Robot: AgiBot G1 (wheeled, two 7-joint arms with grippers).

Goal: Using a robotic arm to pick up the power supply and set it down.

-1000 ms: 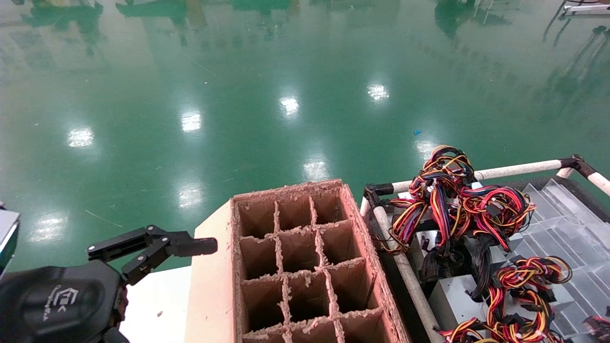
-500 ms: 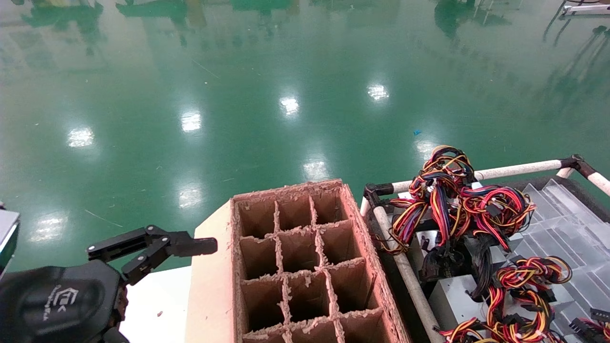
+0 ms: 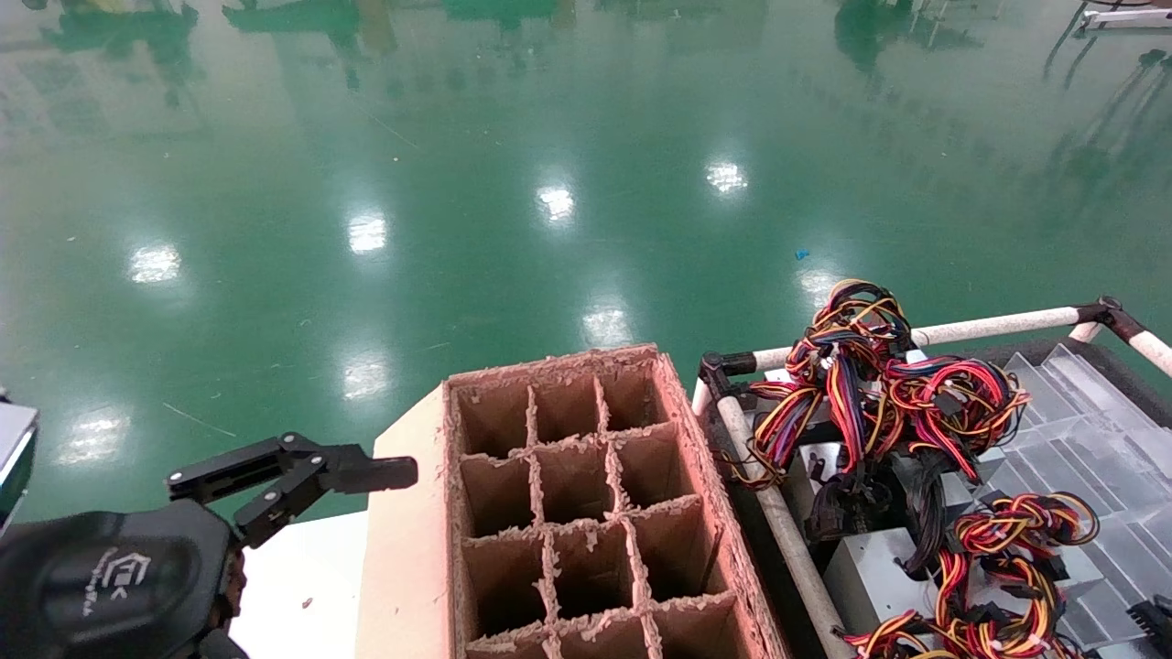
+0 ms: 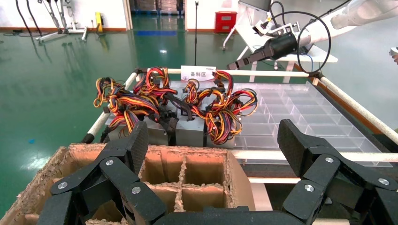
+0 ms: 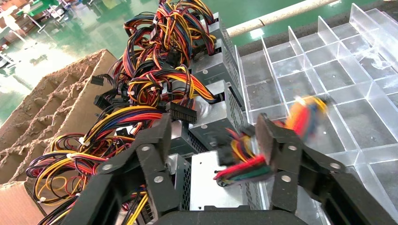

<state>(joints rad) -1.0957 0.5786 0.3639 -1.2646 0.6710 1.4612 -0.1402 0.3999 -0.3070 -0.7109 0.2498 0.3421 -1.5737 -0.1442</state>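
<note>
Several grey power supply boxes with red, yellow and black wire bundles [image 3: 870, 384] sit in a pipe rack on the right. My right gripper [image 5: 213, 136] hangs open just above one power supply [image 5: 206, 187], its fingers [image 5: 157, 145] spread to either side of the box's top. A blurred wire bundle with a black plug [image 5: 248, 161] lies between the fingers, against one pad. In the head view that gripper is out of view. My left gripper [image 3: 293, 471] [image 4: 213, 140] stands open and empty at the lower left, beside the cardboard box.
A brown cardboard box [image 3: 412, 549] [image 4: 244, 178] with a grid of cells stands in the middle on a white table [image 3: 302, 586]. Clear plastic trays [image 3: 1090, 439] [image 5: 328, 84] fill the rack behind its white rail [image 3: 989, 325]. Green floor lies beyond.
At the head view's bottom right edge the wires and a black plug have shifted to the right. The left arm has not moved.
</note>
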